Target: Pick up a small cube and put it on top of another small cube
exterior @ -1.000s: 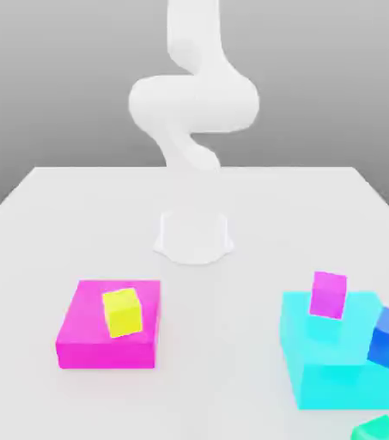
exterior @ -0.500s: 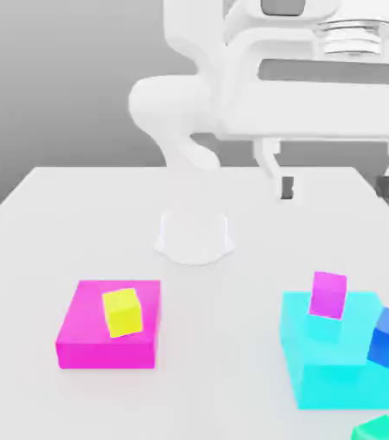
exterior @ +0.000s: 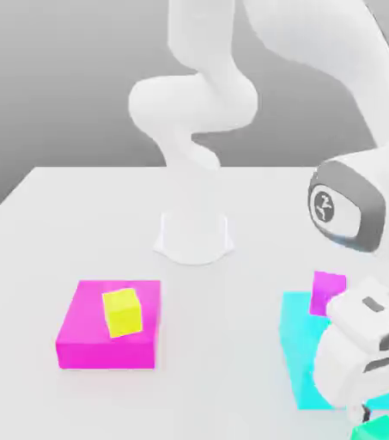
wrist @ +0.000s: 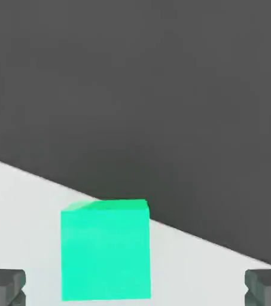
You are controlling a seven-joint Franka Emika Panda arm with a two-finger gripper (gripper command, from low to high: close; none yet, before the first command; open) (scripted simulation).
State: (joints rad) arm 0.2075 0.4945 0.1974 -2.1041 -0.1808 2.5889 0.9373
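One broad, flat white table point(exterior: 223, 344) lies before us, with a white, rounded robot arm point(exterior: 326, 43) over it. We see its gripper point(wrist: 135, 288) spread wide, grasping nothing. At the exterior view's right we find a cyan rectangular block point(exterior: 296, 344); at its left, a flat magenta slab point(exterior: 107, 352) bears a yellow cube point(exterior: 123, 313). Our small, matte teal-green cube point(wrist: 106, 254) sits between the parted fingertips point(wrist: 3, 288).

In the exterior view, the bottom edge cuts off the green cube point(exterior: 381, 429). The arm point(exterior: 352, 64) and hand point(exterior: 373, 344) run past the right edge. The hand hides much of the cyan block point(exterior: 299, 339) and a lower corner of the pink cube point(exterior: 327, 290).
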